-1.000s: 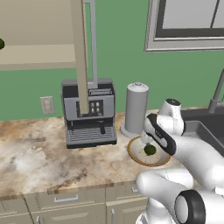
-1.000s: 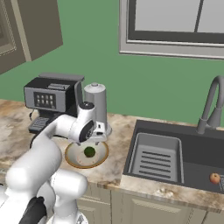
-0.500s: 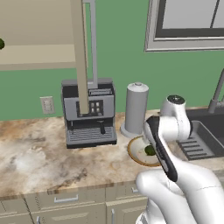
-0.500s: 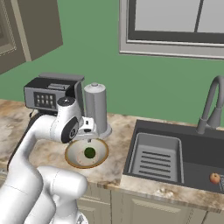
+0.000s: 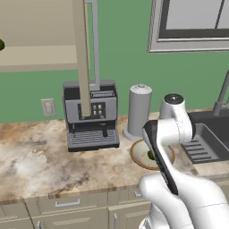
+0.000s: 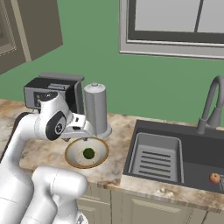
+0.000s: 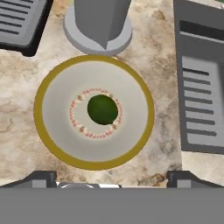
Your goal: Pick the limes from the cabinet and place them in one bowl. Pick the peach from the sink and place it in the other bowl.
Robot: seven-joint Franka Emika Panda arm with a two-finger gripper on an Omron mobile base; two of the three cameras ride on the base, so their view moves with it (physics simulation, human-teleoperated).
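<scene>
Now, with one lime (image 7: 103,109) lying in the middle of the tan-rimmed bowl (image 7: 48,144) on the counter (image 5: 40,165), the tool (image 7: 111,178) hangs above it, spread open and empty, and should lift straight clear before fetching the second lime (image 5: 1,44) from the cabinet (image 5: 40,53) shelf.

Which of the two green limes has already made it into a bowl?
The lime lying in the middle of the shallow tan-rimmed bowl on the counter. The other lime sits up on the cabinet shelf.
</scene>
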